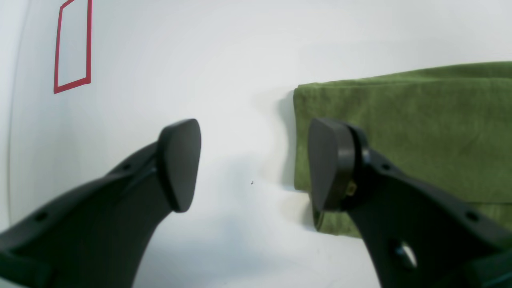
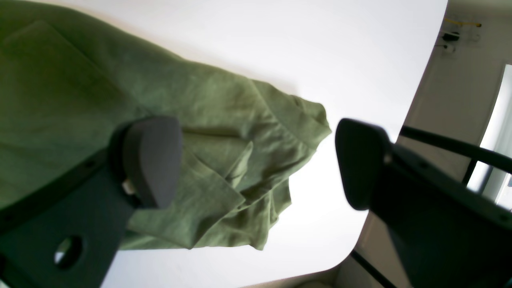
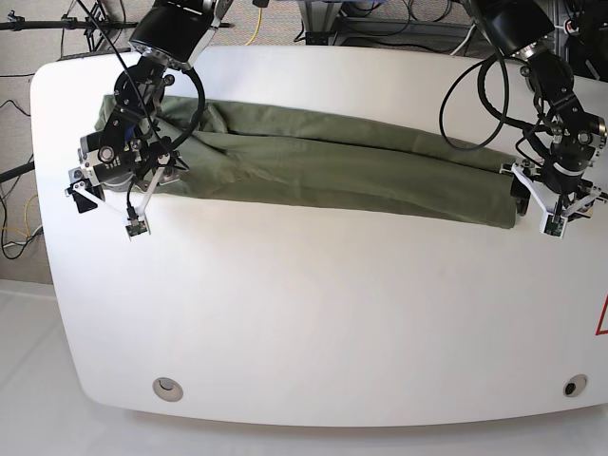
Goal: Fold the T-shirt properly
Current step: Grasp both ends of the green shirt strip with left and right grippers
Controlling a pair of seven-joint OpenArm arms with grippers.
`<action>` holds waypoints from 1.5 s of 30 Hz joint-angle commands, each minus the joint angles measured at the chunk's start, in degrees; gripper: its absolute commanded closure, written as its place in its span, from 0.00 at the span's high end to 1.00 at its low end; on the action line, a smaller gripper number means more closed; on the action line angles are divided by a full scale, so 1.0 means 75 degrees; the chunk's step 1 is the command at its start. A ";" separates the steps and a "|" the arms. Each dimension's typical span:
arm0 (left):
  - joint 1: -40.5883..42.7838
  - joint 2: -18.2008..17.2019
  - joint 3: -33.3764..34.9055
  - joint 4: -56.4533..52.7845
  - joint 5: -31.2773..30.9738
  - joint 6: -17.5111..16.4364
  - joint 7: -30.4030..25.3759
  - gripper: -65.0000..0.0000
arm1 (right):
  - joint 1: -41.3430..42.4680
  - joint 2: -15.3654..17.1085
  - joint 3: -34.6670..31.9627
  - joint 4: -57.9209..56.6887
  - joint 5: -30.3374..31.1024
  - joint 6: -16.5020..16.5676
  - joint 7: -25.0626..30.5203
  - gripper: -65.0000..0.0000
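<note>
The olive-green T-shirt (image 3: 332,161) lies folded lengthwise into a long band across the white table (image 3: 313,313). My left gripper (image 1: 254,164) is open and empty at the band's straight end (image 1: 400,132), with one finger over the cloth edge and the other over bare table; in the base view it (image 3: 553,201) is on the right. My right gripper (image 2: 256,160) is open and empty above the band's crumpled other end (image 2: 224,168); in the base view it (image 3: 106,185) is on the left. The collar and label are hidden.
A red tape outline (image 1: 72,44) is on the table beyond the left gripper, and shows at the base view's right edge (image 3: 602,318). The table's rounded corner (image 2: 352,256) is close to the right gripper. Two round holes (image 3: 168,387) sit near the front edge. Cables (image 3: 380,24) run behind the table.
</note>
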 commanded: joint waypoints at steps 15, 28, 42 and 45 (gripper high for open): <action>0.0189 -0.0040 -0.0235 0.0956 -0.0079 0.0016 -0.0079 0.56 | -0.0417 -0.0227 0.0164 0.0166 0.0003 -0.0010 0.0979 0.54; 0.0977 0.0157 0.0074 0.1595 -0.0075 0.0016 -0.0138 0.56 | -0.0506 -0.0299 0.0197 -0.0142 0.0141 -0.0010 0.1363 0.04; 0.0350 0.0392 0.0233 -0.0987 0.0391 0.0016 -0.0482 0.60 | -0.0530 -0.0323 0.0310 -0.1362 0.0098 -0.0010 0.2563 0.03; 0.0126 0.0388 0.0212 -0.1442 0.0485 0.0016 -0.0682 0.60 | -0.0502 -0.0354 0.0298 -0.1448 0.0155 -0.0010 0.2599 0.03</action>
